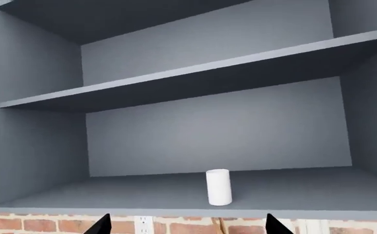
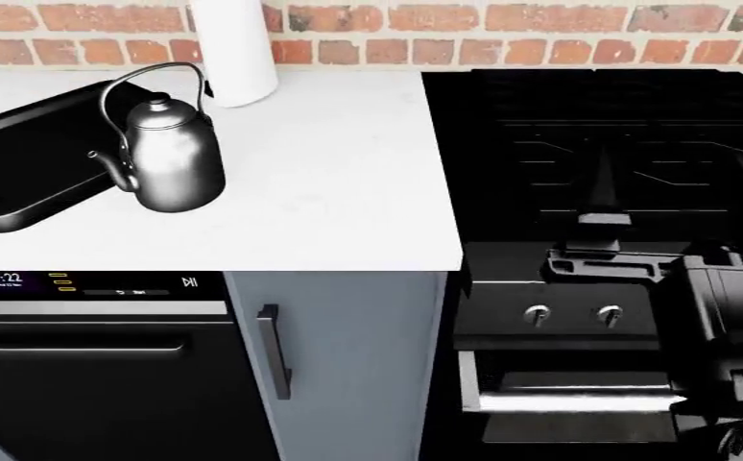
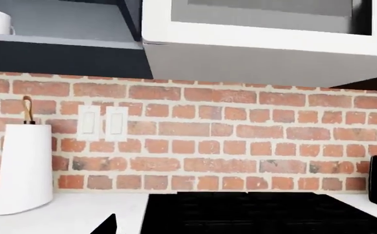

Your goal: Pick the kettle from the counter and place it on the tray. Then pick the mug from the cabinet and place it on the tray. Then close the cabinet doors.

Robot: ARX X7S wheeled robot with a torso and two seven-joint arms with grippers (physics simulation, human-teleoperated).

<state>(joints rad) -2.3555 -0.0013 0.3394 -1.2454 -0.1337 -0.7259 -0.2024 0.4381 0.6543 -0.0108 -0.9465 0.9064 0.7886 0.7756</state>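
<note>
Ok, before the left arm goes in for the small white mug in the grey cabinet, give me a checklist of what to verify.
1. Left gripper open: ok, fingertips are wide apart.
2. Small white cylindrical mug upright on the bottom shelf of the grey cabinet: ok.
3. Mug lies between the fingertips' line of approach: ok.
4. Which way the mug's handle faces: to the right in the right wrist view, where a bit of it shows.
5. Shiny silver metal kettle fully on the glossy black rectangular tray: cannot tell, it stands at the tray's right edge.
</note>
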